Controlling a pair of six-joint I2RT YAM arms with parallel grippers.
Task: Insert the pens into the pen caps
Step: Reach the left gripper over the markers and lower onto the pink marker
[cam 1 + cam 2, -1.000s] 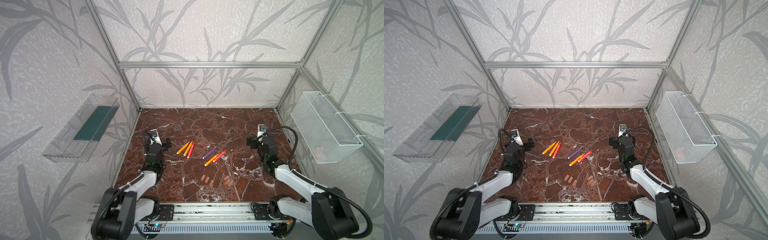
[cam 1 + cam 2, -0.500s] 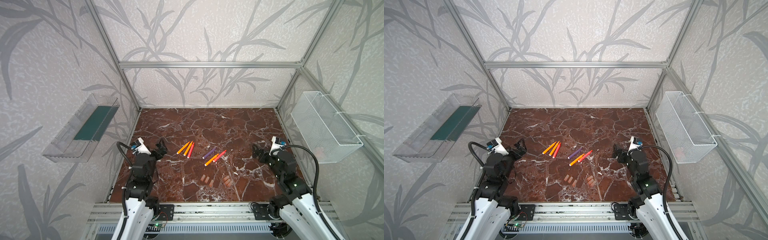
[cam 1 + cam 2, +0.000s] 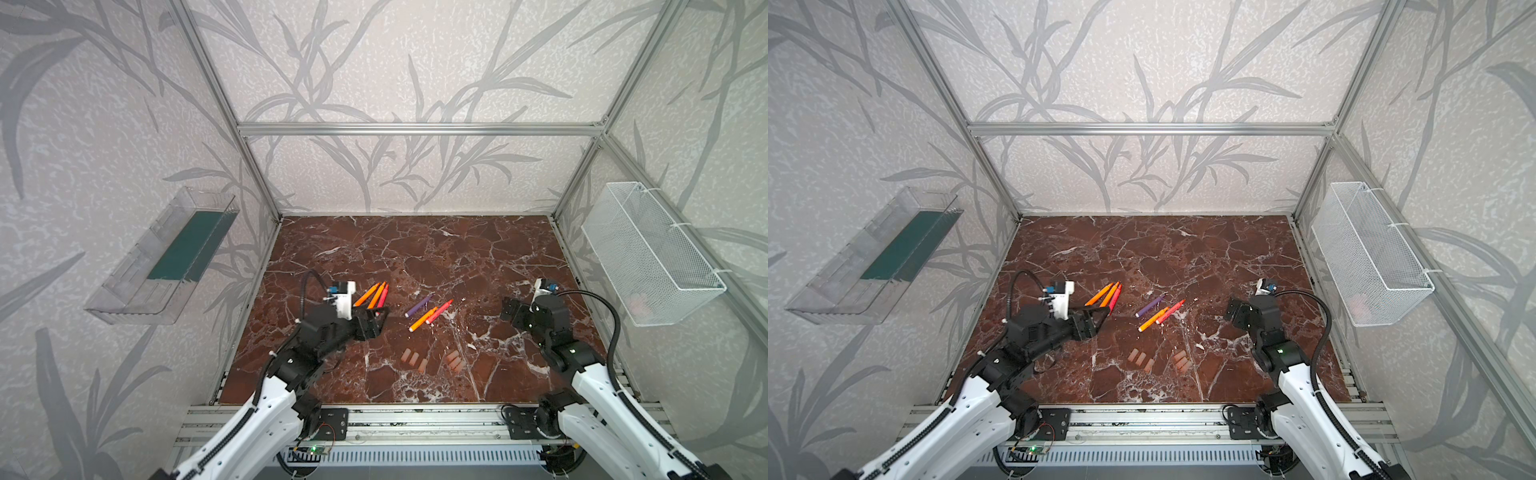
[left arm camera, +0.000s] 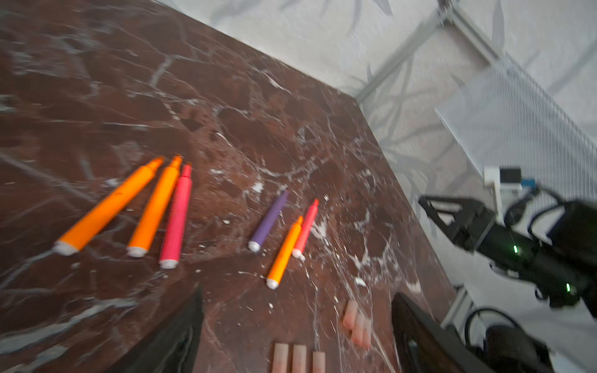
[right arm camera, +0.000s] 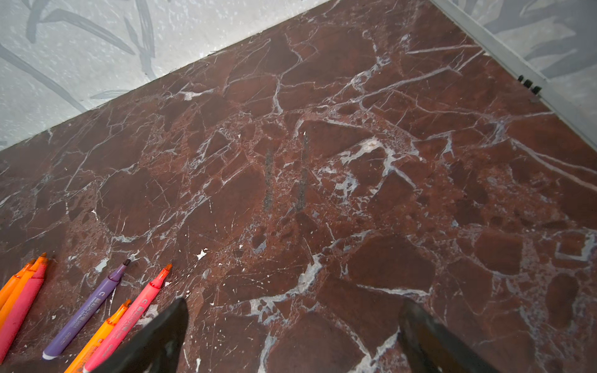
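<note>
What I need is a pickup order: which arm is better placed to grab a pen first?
Left, probably. The left end effector, open, hovers beside the three-pen cluster; the right end effector sits farther from every pen.

A dark red marble counter veined in white fills the floor of the cell. Pale walls printed with grey leaf sprays close it on 3 sides, framed by aluminium bars. On the left wall hangs a clear plastic tray with a dark green base; on the right wall, a white wire-mesh basket. Along the counter's near edge runs 1 metal rail.
</note>
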